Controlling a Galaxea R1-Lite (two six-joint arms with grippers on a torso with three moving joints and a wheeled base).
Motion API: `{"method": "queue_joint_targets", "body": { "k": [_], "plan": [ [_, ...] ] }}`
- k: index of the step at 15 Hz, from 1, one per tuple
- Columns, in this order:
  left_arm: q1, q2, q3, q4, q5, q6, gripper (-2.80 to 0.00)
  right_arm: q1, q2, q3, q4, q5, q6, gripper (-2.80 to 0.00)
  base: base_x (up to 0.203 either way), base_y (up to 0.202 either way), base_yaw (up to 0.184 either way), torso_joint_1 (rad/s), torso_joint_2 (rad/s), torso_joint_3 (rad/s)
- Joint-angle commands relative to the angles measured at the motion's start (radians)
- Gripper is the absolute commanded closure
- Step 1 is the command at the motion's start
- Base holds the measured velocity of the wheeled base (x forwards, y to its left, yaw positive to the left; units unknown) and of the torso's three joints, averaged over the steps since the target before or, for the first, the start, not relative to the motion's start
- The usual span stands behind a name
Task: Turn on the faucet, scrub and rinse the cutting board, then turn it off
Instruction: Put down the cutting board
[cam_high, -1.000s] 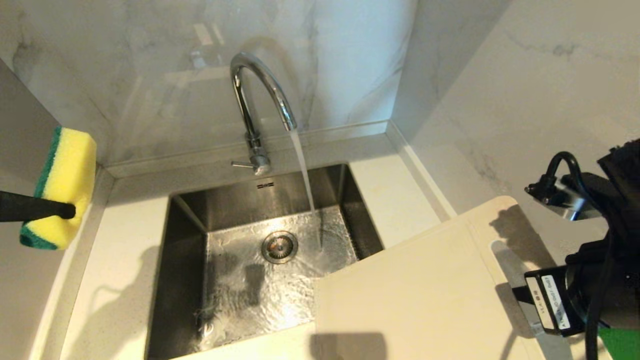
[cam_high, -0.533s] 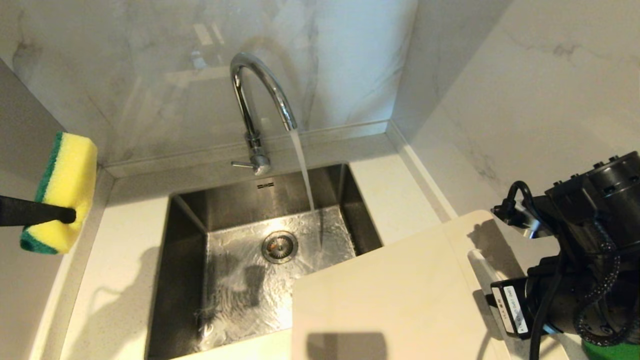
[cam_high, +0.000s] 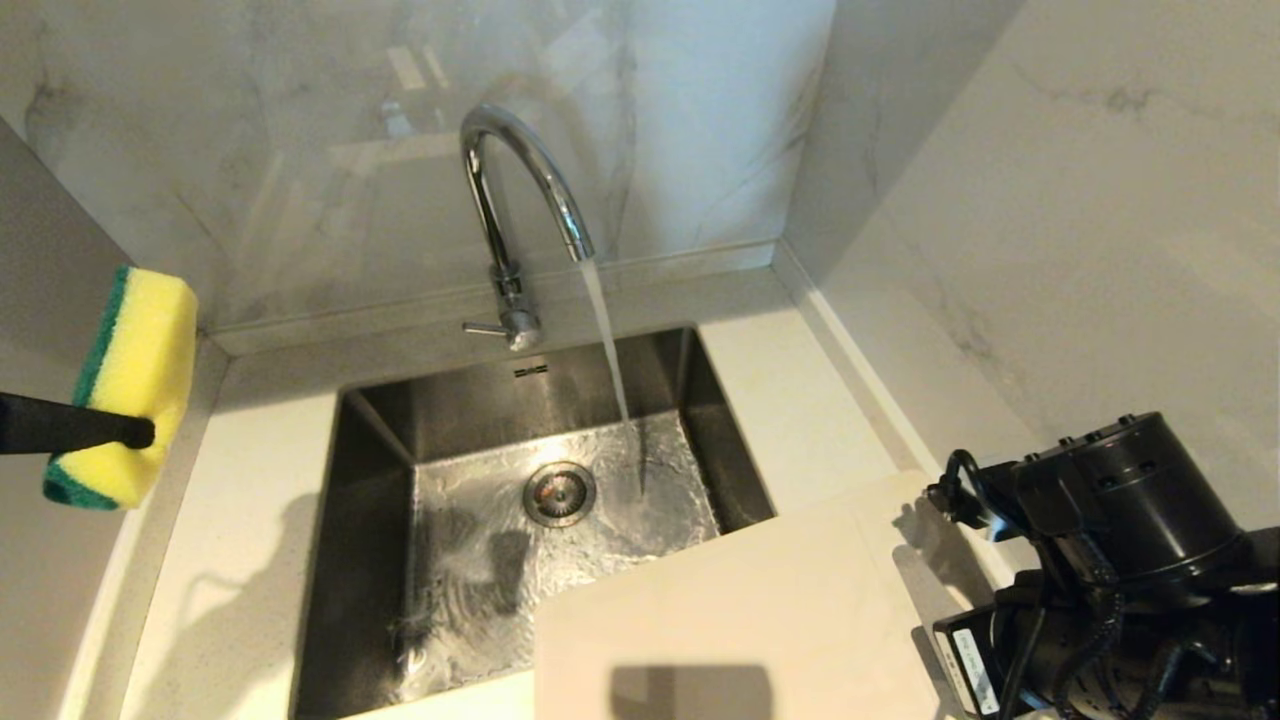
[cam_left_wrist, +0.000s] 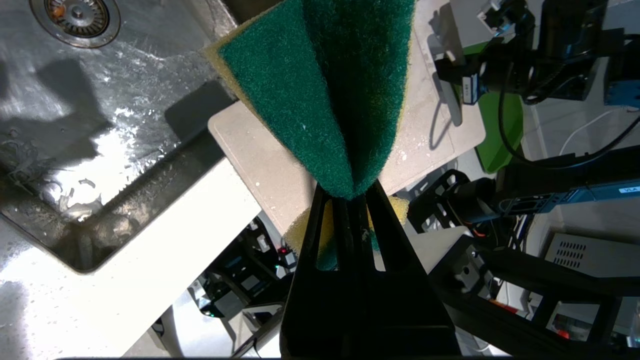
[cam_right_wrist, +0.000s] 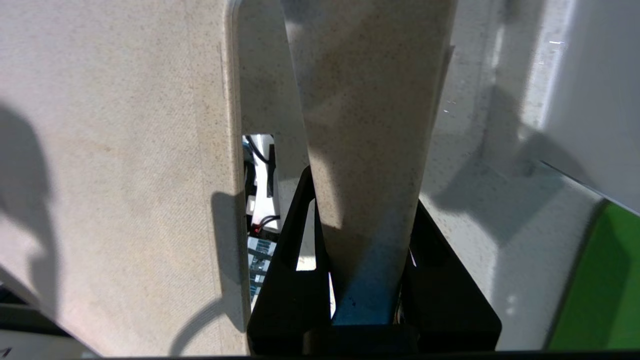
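At the left edge of the frame, the left tool (cam_high: 140, 430) is squeezed tight on a yellow and green sponge (cam_high: 125, 385). In the middle, the faucet (cam_high: 515, 215) pours water into the sink (cam_high: 380, 440). At the lower right, the right tool (cam_right_wrist: 367, 250) pinches the cutting board (cam_high: 740, 620) by its handle bar, one corner over the sink.

The faucet (cam_high: 520, 215) stands behind the sink (cam_high: 380, 440); the cutting board (cam_high: 740, 620) overhangs its near-right corner; the sponge (cam_high: 125, 385) hangs at far left.
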Motion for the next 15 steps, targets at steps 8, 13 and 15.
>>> {"method": "queue_joint_targets", "body": {
  "k": [8, 13, 15],
  "plan": [
    [-0.002, 0.016, -0.005, 0.005, 0.003, -0.002, 0.00, -0.001, 0.226, 0.035, -0.223, 0.018, 0.012, 0.00, 0.000, 0.000, 0.000, 0.000, 0.00, 0.000],
    [-0.006, -0.006, 0.004, 0.001, -0.005, -0.002, 0.00, -0.024, 0.323, 0.035, -0.317, 0.032, 0.038, 0.00, 0.000, 0.000, 0.000, 0.000, 0.00, 0.000],
    [-0.019, -0.013, 0.005, 0.001, -0.003, 0.000, 0.00, -0.057, 0.358, 0.036, -0.368, 0.050, 0.057, 0.00, 0.000, 0.000, 0.000, 0.000, 0.00, 0.000]
  ]
}}
